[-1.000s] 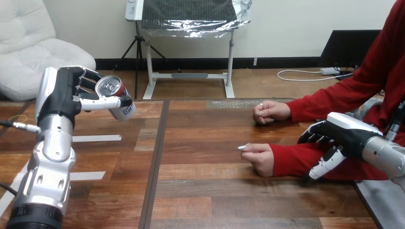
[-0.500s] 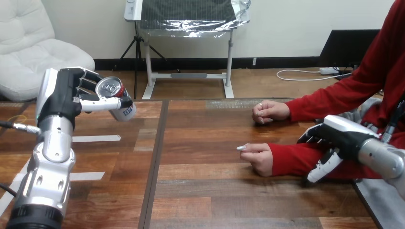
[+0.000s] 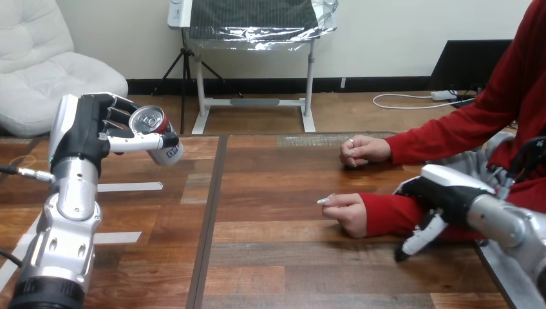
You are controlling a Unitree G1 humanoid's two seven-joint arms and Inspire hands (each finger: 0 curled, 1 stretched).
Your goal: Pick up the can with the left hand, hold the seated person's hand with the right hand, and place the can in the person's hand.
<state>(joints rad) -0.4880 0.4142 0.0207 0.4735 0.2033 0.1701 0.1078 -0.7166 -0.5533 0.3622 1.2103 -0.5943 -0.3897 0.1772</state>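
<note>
Left hand (image 3: 90, 132) grips can (image 3: 152, 126), raised over left of table (image 3: 277, 257). Right hand (image 3: 441, 196) hangs loose above person's sleeve (image 3: 386, 215), grasping nothing. Next, prob.: right must clasp person's forearm.

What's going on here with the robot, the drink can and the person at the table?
The robot's left hand holds a can, tilted, in the air above the left part of the table. Its right hand is open over the person's red-sleeved forearm, not clasped round it. The person's nearer hand rests curled on the table, with the farther hand behind it. The can has not been handed over yet.
</note>
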